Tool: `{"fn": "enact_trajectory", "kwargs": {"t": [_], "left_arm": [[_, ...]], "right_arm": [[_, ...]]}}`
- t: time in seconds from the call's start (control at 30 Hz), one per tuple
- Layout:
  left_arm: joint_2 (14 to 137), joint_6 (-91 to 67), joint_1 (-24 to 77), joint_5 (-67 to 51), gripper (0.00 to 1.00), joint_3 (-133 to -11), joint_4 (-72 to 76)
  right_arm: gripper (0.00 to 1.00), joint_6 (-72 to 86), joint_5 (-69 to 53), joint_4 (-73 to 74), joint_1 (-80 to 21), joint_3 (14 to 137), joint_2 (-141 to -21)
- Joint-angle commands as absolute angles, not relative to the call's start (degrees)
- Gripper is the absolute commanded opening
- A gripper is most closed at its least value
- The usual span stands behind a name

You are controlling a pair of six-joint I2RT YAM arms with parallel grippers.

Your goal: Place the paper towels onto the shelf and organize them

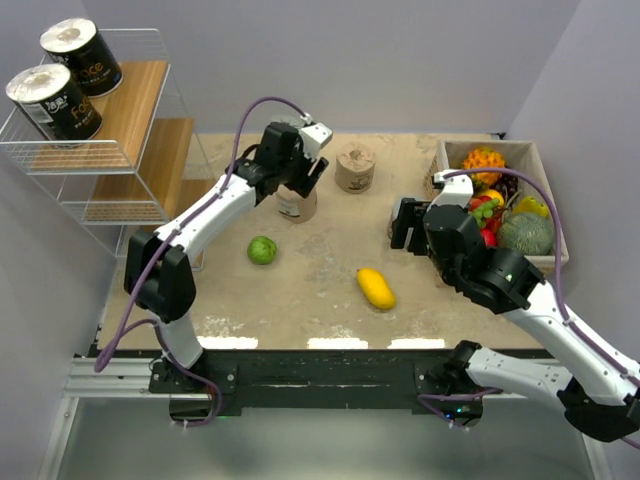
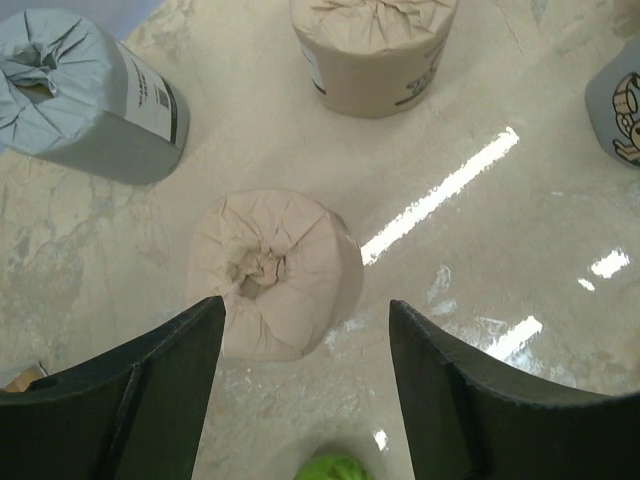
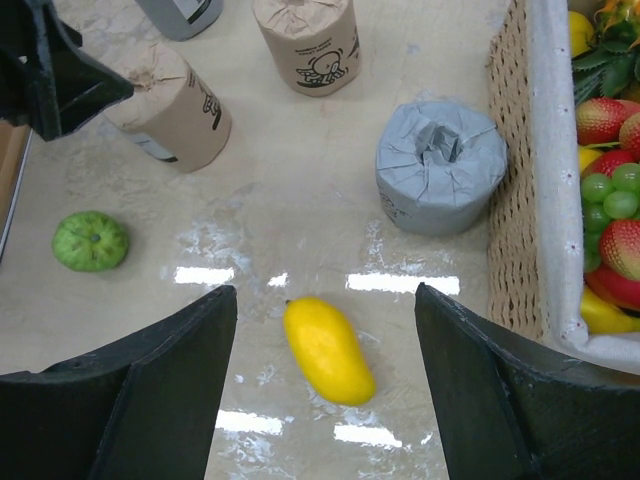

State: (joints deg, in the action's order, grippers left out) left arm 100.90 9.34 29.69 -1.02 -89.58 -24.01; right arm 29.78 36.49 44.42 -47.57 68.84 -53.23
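**Step in hand (judged):** grasp the tan roll [image 2: 270, 272], which stands on end on the surface [image 1: 320, 255], for transfer to the shelf [image 1: 145, 95].

**State.** The left jaws stand apart and empty at this roll. The roll sits nearer the finger on the left of the wrist view, and contact there cannot be told. The right jaws stand wide, holding nothing, above a yellow fruit [image 3: 328, 350].

**Recommended procedure:**
1. Shift sideways until the roll's gathered top is centred in the gap.
2. Descend to mid-height and close on the wrapped wall, not the soft crimped end.
3. Lift straight up, because a second tan roll [image 2: 370, 50] and a grey roll [image 2: 80, 95] stand near.
4. Set it down beside the two black rolls [image 1: 62, 100] on the top tier, or on a lower board.

Another grey roll [image 3: 440, 165] stands just beside the fruit basket [image 3: 510, 200].

**Markings:**
- Grey roll: barcode label [image 2: 155, 100].
- Second tan roll: an elephant-like cartoon.
- Black wrap: pale lettering, too small to read.
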Motion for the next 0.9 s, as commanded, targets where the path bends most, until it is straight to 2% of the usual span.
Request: {"fn": "enact_trajectory", "kwargs": {"t": [0.0,0.23,0.87], "left_arm": [[106.41,7.3,29.88,2.02,0.72,-98.08,-22.23],[111.79,3.96,29.88,2.37,0.7,-100.64,-23.99],[114.96,2.11,29.8,2.64,0.67,-93.96,-22.06]], "right_arm": [[0.76,28.39,37.35,42.01,-47.72,68.64,-52.56],[0.77,26.98,38.06,39.99,-47.72,67.59,-51.42],[0.77,27.07,37.79,39.64,-47.72,67.41,-51.42]]}}
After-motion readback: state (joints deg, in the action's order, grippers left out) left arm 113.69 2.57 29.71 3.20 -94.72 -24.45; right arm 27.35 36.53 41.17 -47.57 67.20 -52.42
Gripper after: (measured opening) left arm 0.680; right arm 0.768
